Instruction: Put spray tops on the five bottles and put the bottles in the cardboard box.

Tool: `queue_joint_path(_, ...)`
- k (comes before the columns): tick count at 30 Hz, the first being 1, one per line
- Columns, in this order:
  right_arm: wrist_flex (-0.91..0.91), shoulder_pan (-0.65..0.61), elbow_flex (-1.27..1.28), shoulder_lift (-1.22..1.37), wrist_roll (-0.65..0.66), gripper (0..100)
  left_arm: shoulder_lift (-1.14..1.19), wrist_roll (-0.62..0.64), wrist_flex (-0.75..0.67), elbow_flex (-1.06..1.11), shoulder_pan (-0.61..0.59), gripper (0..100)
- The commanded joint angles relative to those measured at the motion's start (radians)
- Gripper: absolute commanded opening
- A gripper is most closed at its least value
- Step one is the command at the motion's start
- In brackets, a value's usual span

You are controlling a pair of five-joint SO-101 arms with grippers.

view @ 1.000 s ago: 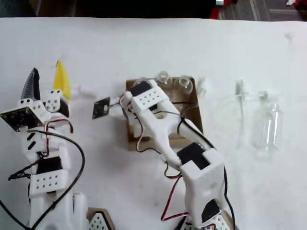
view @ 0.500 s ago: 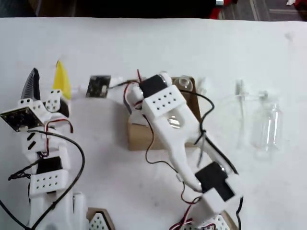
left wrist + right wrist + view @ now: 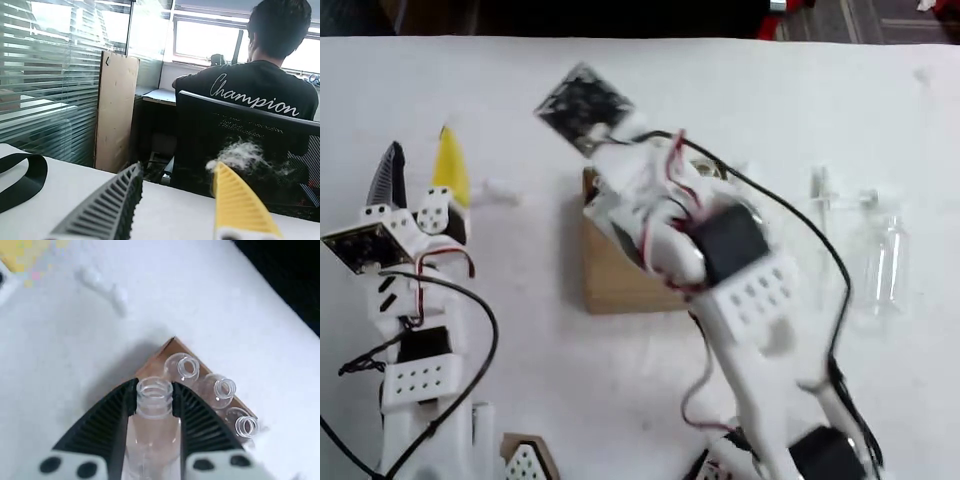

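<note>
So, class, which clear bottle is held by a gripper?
The bottle clamped in the right gripper; the three other bottles stand free in the cardboard box.

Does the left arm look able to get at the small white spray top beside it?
Probably yes: the left gripper is open and empty, and the small white spray top lies close beside it, nothing between.

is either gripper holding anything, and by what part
The right gripper is shut on a clear bottle, pinching its neck just below the open mouth. The left gripper is open and empty.
</note>
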Motion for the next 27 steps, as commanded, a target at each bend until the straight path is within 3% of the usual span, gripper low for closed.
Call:
queue_joint_path(1, -0.071, -0.008, 0.041, -0.154, -0.092, 1.6, -0.016, 0.011, -0.015, -0.029, 0.019, 21)
queue_joint_path(5, -0.229, -0.018, 0.262, -0.3, -0.13, 1.6, -0.016, 0.012, -0.015, -0.029, 0.019, 21)
queue_joint_path(12, -0.67, -0.021, 0.652, -0.559, -0.137, 1.6, -0.016, 0.014, -0.015, -0.029, 0.022, 21)
queue_joint_path(18, -0.877, -0.027, 0.833, -0.572, -0.141, 1.8, -0.015, 0.009, -0.015, -0.028, 0.041, 21)
queue_joint_path(27, -1.497, 0.024, 1.263, -0.576, -0.143, 1.6, -0.015, 0.009, -0.015, -0.028, 0.041, 21)
